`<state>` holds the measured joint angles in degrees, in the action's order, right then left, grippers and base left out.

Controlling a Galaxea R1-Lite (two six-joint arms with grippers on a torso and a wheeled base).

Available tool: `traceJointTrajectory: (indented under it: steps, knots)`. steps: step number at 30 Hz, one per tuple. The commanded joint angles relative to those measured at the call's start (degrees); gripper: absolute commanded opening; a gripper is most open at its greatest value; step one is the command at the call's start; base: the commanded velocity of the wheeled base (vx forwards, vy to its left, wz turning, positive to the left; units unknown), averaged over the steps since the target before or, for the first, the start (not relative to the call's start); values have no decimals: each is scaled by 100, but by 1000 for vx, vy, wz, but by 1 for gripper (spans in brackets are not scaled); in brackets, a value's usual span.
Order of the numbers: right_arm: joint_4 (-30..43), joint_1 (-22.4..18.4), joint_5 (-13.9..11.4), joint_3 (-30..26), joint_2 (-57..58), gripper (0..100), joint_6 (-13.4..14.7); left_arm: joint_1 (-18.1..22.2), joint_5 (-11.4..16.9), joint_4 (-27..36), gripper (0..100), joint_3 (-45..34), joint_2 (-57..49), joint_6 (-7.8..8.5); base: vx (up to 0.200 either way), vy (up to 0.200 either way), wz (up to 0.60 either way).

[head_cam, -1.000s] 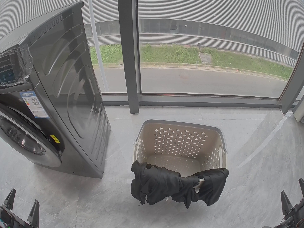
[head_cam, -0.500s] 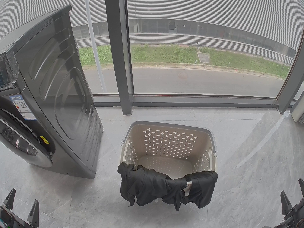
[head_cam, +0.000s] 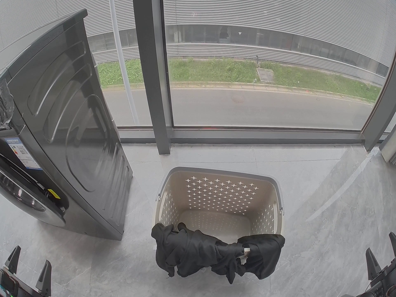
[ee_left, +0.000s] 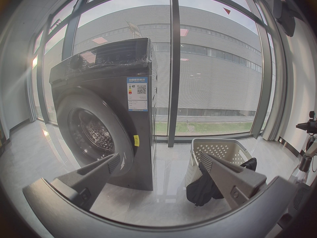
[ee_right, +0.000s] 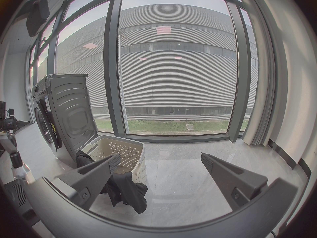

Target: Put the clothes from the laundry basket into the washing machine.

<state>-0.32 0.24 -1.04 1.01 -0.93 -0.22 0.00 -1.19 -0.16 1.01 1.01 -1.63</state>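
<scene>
While the left hand and right hand hang wide open, black clothes drape the laundry basket; the washing machine appears unloaded.

Head view: washing machine cut by left edge, door half out of frame; label print too small to read. Near rim of laundry basket hidden under black clothes; number of garments impossible to tell. Left gripper and right gripper cropped at bottom corners. Left wrist view: finger covers part of laundry basket and clothes.
</scene>
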Motion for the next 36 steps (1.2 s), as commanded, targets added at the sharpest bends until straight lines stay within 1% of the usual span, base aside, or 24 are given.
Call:
traceJointTrajectory:
  steps: [1, 6, 21, 27, 36]
  knots:
    - [-3, 2, -2, -101, 93, 100, -4, 0, -4, -2, 100, -84, -75, -4, 200, 0, 0]
    - [-3, 2, -2, -101, 93, 100, -4, 0, -4, -2, 100, -84, -75, -4, 200, 0, 0]
    - [-3, 2, -2, -101, 93, 100, -4, 0, -4, -2, 100, -84, -75, -4, 0, 0, 0]
    - [-3, 2, -2, -101, 93, 100, -4, 0, -4, -2, 100, -84, -75, -4, 200, 0, 0]
    - [-3, 2, -2, -101, 93, 100, -4, 0, -4, -2, 100, -84, -75, -4, 0, 0, 0]
